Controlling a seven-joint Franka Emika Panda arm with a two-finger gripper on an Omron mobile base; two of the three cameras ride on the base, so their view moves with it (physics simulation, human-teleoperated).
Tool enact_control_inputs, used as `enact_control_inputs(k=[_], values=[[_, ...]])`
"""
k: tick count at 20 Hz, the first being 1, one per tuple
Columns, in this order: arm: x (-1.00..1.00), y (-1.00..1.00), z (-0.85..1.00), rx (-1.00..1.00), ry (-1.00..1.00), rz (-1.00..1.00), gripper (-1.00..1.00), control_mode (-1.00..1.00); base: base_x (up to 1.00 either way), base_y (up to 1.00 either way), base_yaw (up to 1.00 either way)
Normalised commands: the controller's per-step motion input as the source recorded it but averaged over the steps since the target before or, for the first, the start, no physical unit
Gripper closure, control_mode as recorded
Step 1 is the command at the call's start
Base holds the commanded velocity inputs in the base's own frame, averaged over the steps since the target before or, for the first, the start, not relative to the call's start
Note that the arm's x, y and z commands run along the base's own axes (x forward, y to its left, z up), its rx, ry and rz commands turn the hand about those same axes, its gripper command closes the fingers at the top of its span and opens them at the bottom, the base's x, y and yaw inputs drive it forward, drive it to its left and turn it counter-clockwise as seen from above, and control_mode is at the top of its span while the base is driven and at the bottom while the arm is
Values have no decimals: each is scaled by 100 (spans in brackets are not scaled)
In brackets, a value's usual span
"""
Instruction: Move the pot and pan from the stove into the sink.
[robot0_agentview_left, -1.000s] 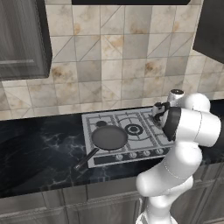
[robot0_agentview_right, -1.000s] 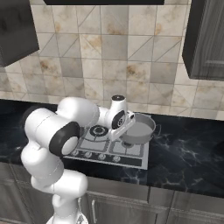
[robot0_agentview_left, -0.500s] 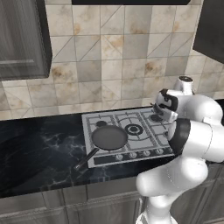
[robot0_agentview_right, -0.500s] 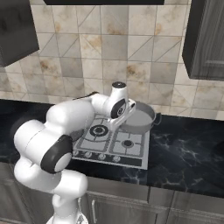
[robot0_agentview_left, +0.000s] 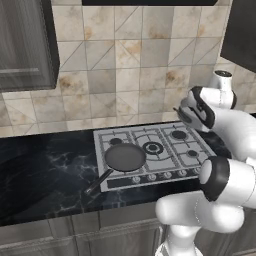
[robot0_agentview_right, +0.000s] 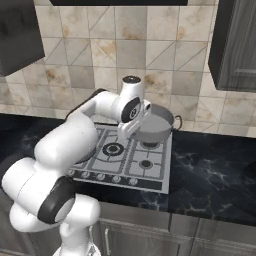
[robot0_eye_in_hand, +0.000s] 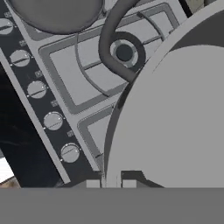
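Observation:
My gripper (robot0_agentview_right: 131, 132) is shut on the near rim of the silver-grey pot (robot0_agentview_right: 154, 127), which hangs level in the air above the back right burner of the stove (robot0_agentview_right: 125, 162). In the hand view the pot (robot0_eye_in_hand: 175, 118) takes up the right side, its rim pinched in my gripper (robot0_eye_in_hand: 111, 181). The dark pan (robot0_agentview_left: 125, 156) rests on the front left burner of the stove (robot0_agentview_left: 165, 147), its long handle pointing off the front left corner. From the left base view the pot is mostly hidden by my gripper. The sink is out of view.
Black marble counter (robot0_agentview_left: 45, 170) runs to both sides of the stove, with a wide stretch on the right (robot0_agentview_right: 215, 170). A tiled wall stands behind. Dark cabinets (robot0_agentview_right: 235, 45) hang above at the sides. A row of knobs (robot0_eye_in_hand: 43, 105) lines the stove's front edge.
The pot has risen off the back right burner in my shut gripper. The arm's elbow has swung downward. The pan has stayed put.

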Motion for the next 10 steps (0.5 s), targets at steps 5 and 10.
enact_control_inputs(k=[5, 10], values=[[-70, 12, 39, -2, -9, 12, 100, -100, 0, 0, 0], [-66, 6, 11, -2, -18, 15, 100, -100, 0, 0, 0]])
